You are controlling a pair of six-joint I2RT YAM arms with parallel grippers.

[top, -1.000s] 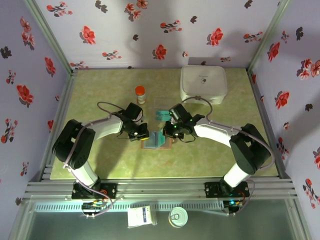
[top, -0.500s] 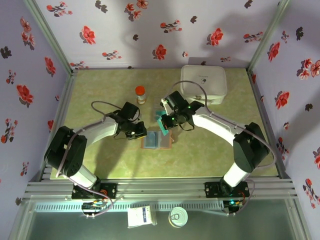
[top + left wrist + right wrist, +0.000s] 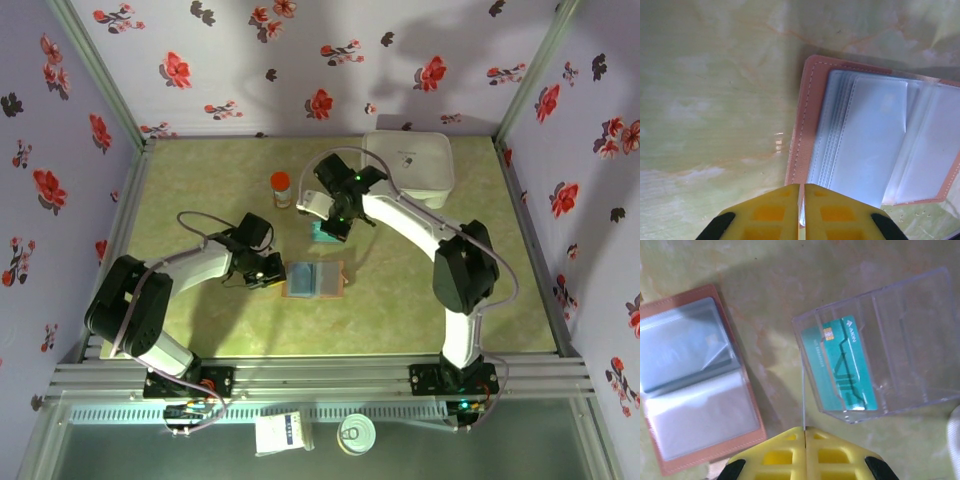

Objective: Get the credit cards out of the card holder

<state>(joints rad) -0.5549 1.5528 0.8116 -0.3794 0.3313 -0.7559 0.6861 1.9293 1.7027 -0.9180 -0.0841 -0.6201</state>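
Note:
The card holder lies open and flat on the table, brown rim around clear blue-grey sleeves. My left gripper sits at its left edge. Its jaws are almost together, at the holder's near corner but not gripping it. My right gripper hovers by the clear tray and is shut on a thin credit card seen edge-on just outside the tray's near wall. Another teal credit card lies inside the tray. The card holder sits at the left of the right wrist view.
The clear plastic tray stands just behind the holder. A white rounded case sits at the back right, and an orange-capped bottle stands at the back left of the tray. Floral walls close in the table.
My right gripper has lifted away from the holder and swung back to the tray with a card. The raised sleeve has dropped, so the holder lies flat. My left gripper shifted slightly left.

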